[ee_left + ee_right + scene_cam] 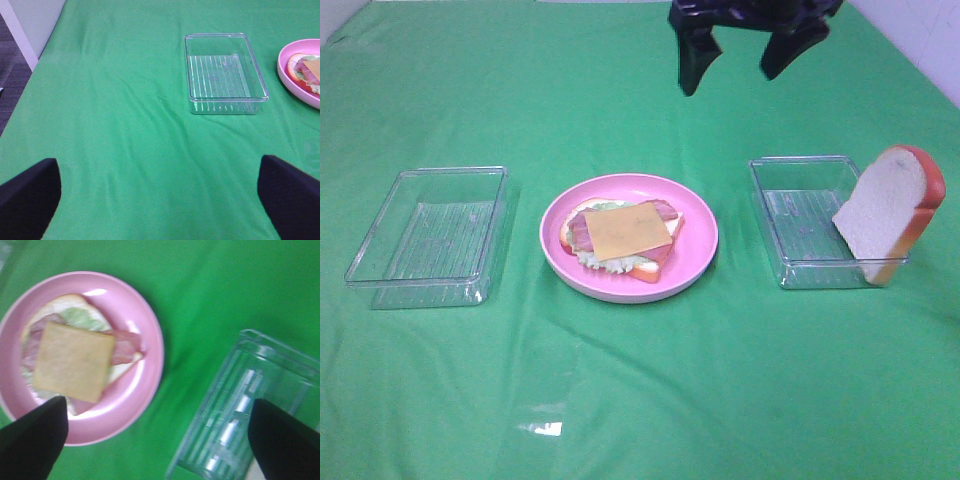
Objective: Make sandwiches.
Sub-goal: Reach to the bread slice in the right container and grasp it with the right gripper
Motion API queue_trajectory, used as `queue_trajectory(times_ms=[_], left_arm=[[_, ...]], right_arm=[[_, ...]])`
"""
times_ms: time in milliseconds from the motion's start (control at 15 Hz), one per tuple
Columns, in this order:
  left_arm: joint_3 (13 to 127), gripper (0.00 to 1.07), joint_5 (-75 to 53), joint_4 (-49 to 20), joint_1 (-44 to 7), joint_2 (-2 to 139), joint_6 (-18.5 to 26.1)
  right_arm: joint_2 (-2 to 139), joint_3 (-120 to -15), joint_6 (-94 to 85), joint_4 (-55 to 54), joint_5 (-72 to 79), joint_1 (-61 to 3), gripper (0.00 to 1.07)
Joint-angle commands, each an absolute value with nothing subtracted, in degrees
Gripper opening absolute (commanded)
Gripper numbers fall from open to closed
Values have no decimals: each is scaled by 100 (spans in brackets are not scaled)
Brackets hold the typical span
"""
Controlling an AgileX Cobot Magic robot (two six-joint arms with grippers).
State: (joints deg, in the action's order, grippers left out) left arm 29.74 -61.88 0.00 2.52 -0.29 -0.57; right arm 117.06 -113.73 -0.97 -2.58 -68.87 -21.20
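With both my right gripper (752, 62) and left gripper (160, 192) spread empty, I worry the leaning bread (888, 214) topples off its tray (790, 180) when grabbed.

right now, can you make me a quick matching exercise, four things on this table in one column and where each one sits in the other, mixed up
Things:
1. cheese slice
2. loose bread slice
3. pink plate
4. empty tray

Places:
A. far left of the green cloth
B. between the two trays
C. top of the stack on the plate
D. leaning on the right tray's right edge

Pairs: 1-C, 2-D, 3-B, 4-A
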Motion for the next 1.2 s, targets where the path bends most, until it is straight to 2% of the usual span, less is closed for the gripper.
queue_trajectory(times_ms=[67, 333, 533, 933, 1200], left_arm=[[2968, 101, -6148, 0, 258, -115, -52], [2968, 101, -6148, 0, 258, -115, -52], [2968, 101, -6148, 0, 258, -115, -52], [2968, 101, -6148, 0, 258, -115, -52], [2968, 101, -6148, 0, 258, -115, -52]], right_arm=[[11637, -11419, 69, 201, -7340, -1696, 96], [11637, -11367, -69, 149, -7638, -602, 95], [11637, -11173, -264, -86, -7638, -92, 95], [11637, -9465, -275, -69, -6635, -57, 95], [11637, -8973, -304, -304, -6285, -57, 94]])
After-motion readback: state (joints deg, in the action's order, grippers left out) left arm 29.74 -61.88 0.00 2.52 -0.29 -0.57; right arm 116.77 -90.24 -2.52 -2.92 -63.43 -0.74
